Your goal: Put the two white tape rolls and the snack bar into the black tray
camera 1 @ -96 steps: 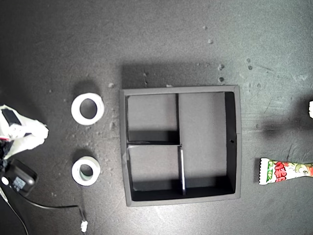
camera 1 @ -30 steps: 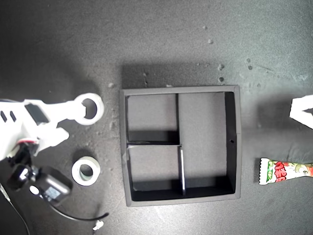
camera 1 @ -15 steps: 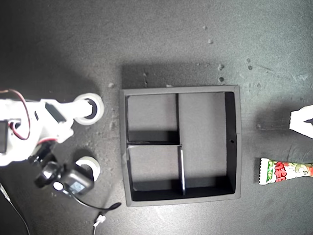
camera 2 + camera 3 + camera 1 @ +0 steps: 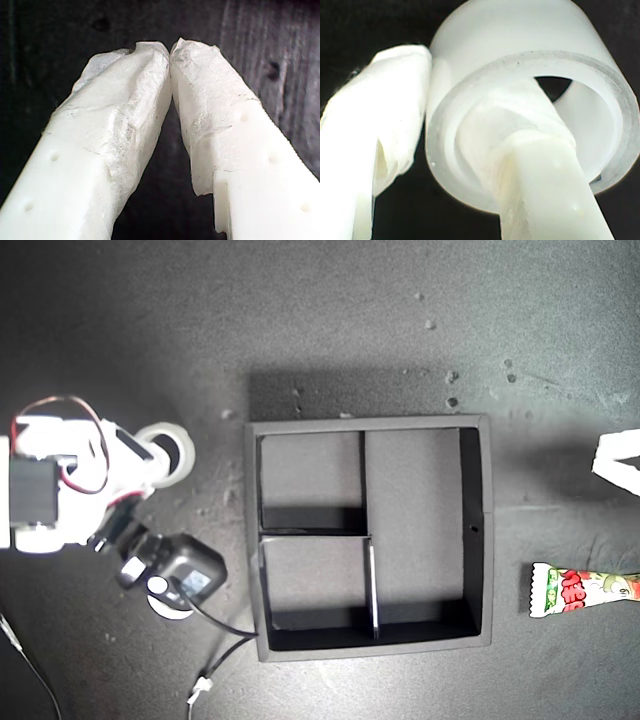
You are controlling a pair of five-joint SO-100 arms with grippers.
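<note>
— Where does my second gripper [image 4: 427, 165] stand?

— One finger is through the hole of the upper tape roll [image 4: 172, 452], the other outside its wall; the jaws straddle the wall, nearly closed on it. Whether the pinch is firm, I cannot tell.

— And the risk?

— A thin wall could slip or tilt on lifting. The arm also hangs over the second tape roll [image 4: 172, 610] and could nudge it.

— My first gripper [image 4: 171, 50]?

— Tips touching, holding nothing, above the snack bar [image 4: 583, 590] at the exterior view's right.

— The surface?

— Dark matte table [image 4: 330, 320], speckled with crumbs. The black tray [image 4: 478, 530] sits centre, all compartments unfilled — plenty of room.
</note>
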